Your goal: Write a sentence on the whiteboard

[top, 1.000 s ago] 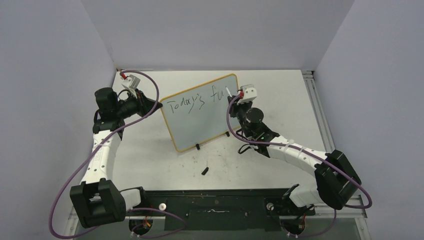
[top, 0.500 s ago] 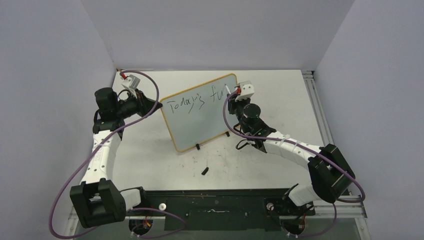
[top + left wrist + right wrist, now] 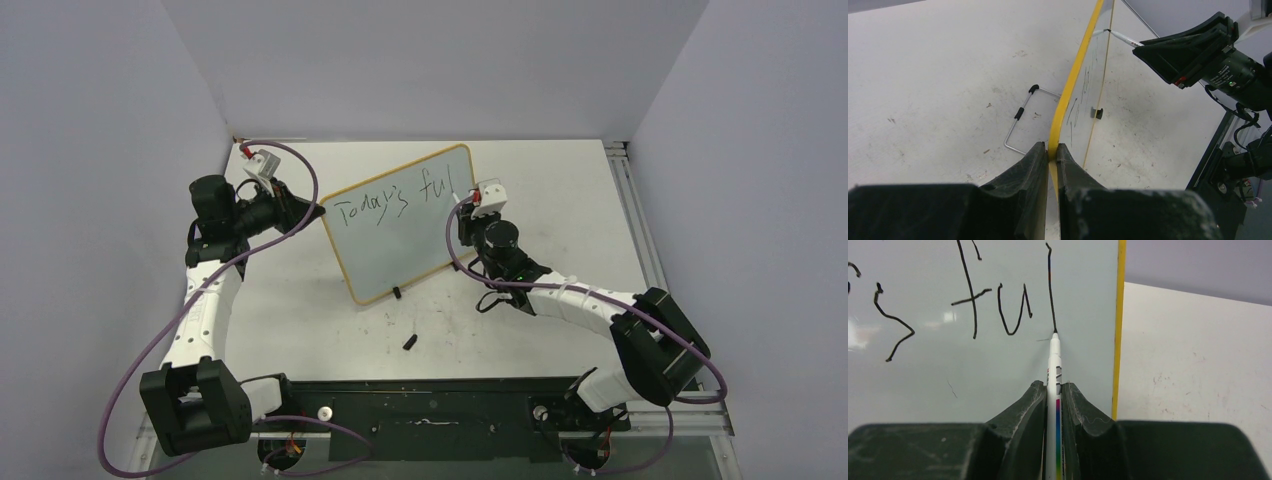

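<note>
Marker (image 3: 1054, 352) pinched in right end effector (image 3: 1054, 390), tip touching whiteboard (image 3: 998, 370), left end effector (image 3: 1050, 150) clamping its frame

upright yellow-framed whiteboard (image 3: 395, 240), sentence (image 3: 392, 201) (reads "Today's ful")

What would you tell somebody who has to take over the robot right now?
Left hand: shut on the yellow left frame edge of the whiteboard, steadying it where it stands.
Right hand: shut on the marker, with its tip touching the board at the foot of a long stroke near the right edge.
Done: the writing reads "Today's ful".
Left: finish that word and the rest of the sentence. Little room remains on this line, so probably continue below.
</note>
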Controlling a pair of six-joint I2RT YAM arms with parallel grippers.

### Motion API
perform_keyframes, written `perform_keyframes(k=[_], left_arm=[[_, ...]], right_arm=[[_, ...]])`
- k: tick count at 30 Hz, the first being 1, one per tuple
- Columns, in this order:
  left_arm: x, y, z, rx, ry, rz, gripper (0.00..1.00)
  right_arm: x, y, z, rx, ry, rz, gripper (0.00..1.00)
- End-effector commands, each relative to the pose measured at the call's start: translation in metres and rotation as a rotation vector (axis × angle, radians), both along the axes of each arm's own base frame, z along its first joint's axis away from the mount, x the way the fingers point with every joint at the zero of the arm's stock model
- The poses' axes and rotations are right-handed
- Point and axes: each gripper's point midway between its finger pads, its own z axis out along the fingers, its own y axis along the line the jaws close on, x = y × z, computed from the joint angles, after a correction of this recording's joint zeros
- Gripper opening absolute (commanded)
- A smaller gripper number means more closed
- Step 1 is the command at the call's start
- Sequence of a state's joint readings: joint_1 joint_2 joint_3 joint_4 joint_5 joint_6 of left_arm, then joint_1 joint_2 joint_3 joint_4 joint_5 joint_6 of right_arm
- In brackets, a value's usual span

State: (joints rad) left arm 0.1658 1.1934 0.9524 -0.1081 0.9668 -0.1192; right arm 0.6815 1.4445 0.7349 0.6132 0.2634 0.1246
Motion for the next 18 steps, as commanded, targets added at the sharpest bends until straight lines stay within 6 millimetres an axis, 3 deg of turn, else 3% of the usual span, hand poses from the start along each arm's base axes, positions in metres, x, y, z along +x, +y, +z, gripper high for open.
perform_keyframes(k=[1,4,8,13,18], left_arm=[[-0.001,0.002,0.007,0.004,-0.035,-0.006,0.00],[-0.001,0.002,0.008,0.004,-0.036,-0.005,0.00],[-0.002,0.002,0.007,0.004,-0.035,-0.006,0.00],[-0.001,0.002,0.007,0.004,-0.035,-0.004,0.00],[-0.001,0.002,0.007,0.004,-0.035,-0.004,0.00]], right_arm=[[-0.008,0.001,0.005,0.037,-0.002,0.013,0.05],[-0.006,-0.005,0.010,0.039,-0.012,-0.021,0.05],[-0.002,-0.011,0.032,0.052,-0.056,-0.054,0.05],[0.002,-0.010,0.061,0.068,-0.117,-0.056,0.05],[0.010,-0.008,0.077,0.069,-0.154,-0.057,0.05]])
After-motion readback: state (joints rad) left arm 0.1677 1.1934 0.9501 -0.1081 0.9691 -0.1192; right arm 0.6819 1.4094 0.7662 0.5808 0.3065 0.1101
